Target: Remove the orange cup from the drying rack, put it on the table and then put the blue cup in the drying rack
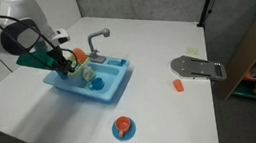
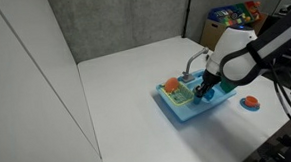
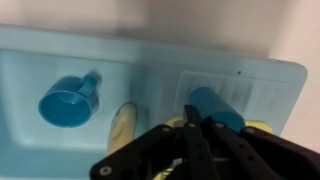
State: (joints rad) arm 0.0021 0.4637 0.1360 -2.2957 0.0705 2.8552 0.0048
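Over the ribbed drying rack (image 3: pixel 262 88), at the right end of the light-blue toy sink (image 3: pixel 30 70) in the wrist view, the blue cup (image 3: pixel 218 106) sits pinched in the closed hand (image 3: pixel 190 122). It is a small, plain mid-blue cylinder (smooth, with no handle). Its long axis runs nearly straight down from the hand. Its near end is hidden behind the black fingers (image 3: pixel 232 142), and its mouth cannot be made out. In both exterior views the hand covers only part of it.
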